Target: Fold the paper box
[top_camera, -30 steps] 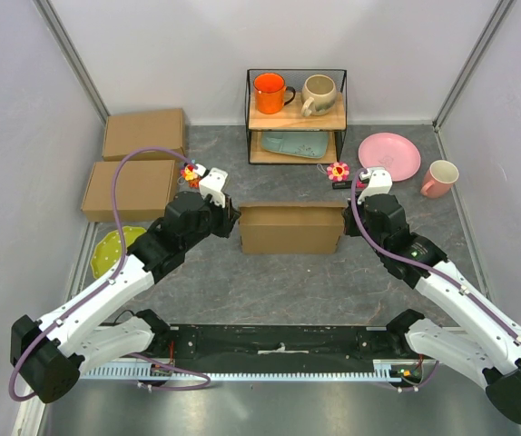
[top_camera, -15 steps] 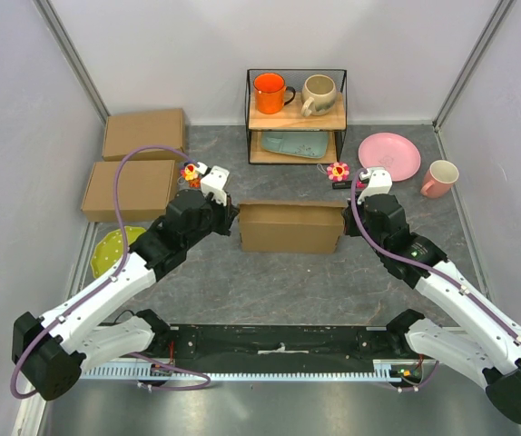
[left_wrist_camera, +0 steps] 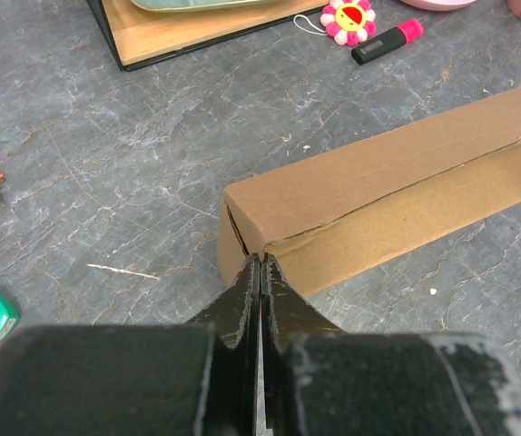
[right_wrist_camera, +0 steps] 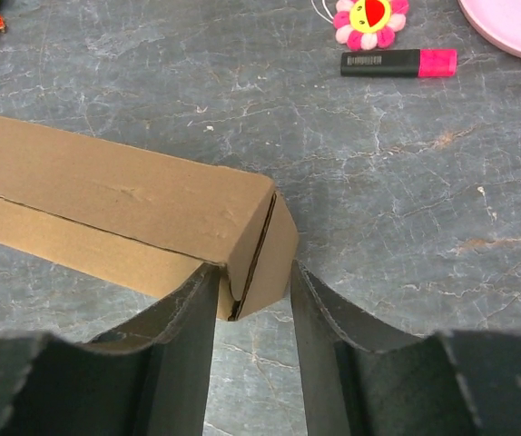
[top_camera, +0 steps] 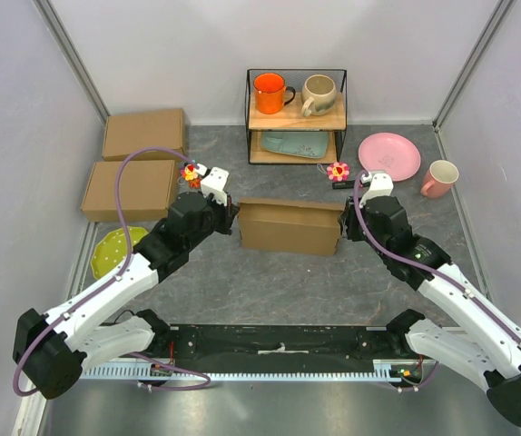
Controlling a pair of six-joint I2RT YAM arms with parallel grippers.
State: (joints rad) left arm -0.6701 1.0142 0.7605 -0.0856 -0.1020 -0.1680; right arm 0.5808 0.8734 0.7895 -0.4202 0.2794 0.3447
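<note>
Observation: the paper box [top_camera: 289, 229] lies closed in shape on the table, spanning the gap between the two pincers, with one end at each.

Left gripper [left_wrist_camera: 259, 272]: jaws pressed flat together, nothing visible between them. The tips bear on the box's near end corner, right at the seam where the lid meets the front wall. A dark slit shows in the end face just above the tips.

Right gripper [right_wrist_camera: 252, 271]: jaws parted at a middling width, straddling the opposite end corner. One finger [right_wrist_camera: 192, 309] lies against the front wall, the other just beside the end flap. I cannot tell whether either presses firmly. A slit in that end face suggests the flap is not fully seated.

Risks, in my judgement:
- A shove from the closed left tips could slide or skew the box, because the loose right jaws offer little restraint.
- Those tips sit on the seam and could wedge in, prising the lid up.
- Too much pressure could crush the corrugated corner.
- The right end flap may spring outward if the parted jaws withdraw without pressing it home.
</note>
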